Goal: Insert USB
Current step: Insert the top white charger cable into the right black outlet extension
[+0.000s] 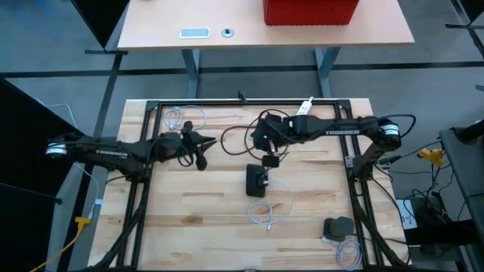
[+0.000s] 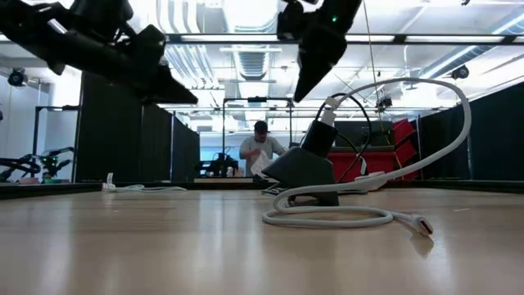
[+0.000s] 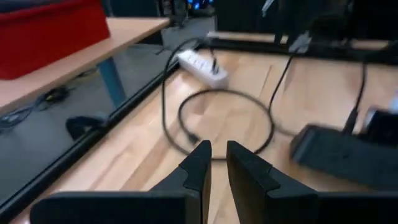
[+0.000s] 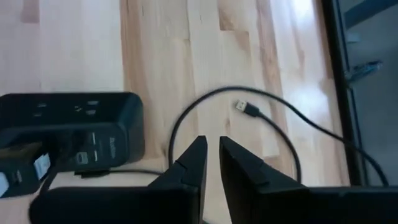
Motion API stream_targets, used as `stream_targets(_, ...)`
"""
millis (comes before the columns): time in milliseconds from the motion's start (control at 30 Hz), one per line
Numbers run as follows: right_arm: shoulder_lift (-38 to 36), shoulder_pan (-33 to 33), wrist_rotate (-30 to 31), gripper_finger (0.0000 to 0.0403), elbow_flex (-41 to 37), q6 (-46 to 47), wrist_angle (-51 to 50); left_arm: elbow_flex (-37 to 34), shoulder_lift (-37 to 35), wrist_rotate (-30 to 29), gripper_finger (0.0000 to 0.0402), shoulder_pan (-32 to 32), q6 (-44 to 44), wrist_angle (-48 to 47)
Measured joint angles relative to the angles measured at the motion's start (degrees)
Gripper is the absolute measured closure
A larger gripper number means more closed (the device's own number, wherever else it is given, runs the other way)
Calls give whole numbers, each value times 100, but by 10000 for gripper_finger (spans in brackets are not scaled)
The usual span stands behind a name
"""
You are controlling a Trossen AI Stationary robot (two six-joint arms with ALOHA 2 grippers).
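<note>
Hub (image 1: 256,181) sits mid-table (image 1: 189,219), a plug already in its far end and white cable (image 1: 270,213) coiled nearer. Right tool (image 1: 266,143) hovers just beyond it, fingers narrow, holding nothing. USB plug (image 4: 247,108) lies loose nearby. Left tool (image 1: 206,145) hangs further left, fingers narrow, empty.

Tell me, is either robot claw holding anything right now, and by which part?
Nothing is held. The left end effector and right end effector both have their fingers nearly together with nothing between them.
</note>
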Motion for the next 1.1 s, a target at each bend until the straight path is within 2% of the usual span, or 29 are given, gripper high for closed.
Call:
stream_targets(100,105,-116,-6,387,0,-241,125,0,-215,-13,363,236,-144,-861)
stream_targets(167,169,-148,3,393,0,-420,239,72,-359,-238,363,569,-424,-1425)
stream_targets(267,227,-152,-4,400,0,-771,514,665,-306,-299,363,1315,-539,-2784)
stream_targets(400,254,-151,-8,402,0,-889,969,1743,329,300,363,2324,-277,-4720)
stream_targets(533,242,-76,-330,390,-2,-775,971,2669,1125,332,352,3210,-256,-5752)
stream_targets(700,273,252,-1231,353,-54,-753,968,3356,1995,353,310,4086,-427,-6594)
stream_targets(800,398,501,-1734,319,-82,-1080,1037,3652,2526,346,281,4424,-597,-7038)
stream_targets(900,558,749,-1824,284,-85,-1248,1132,3759,2970,451,252,4614,-686,-7373)
stream_targets(1100,742,922,-1782,234,-87,-1160,996,3790,3598,383,206,4773,-684,-7414)
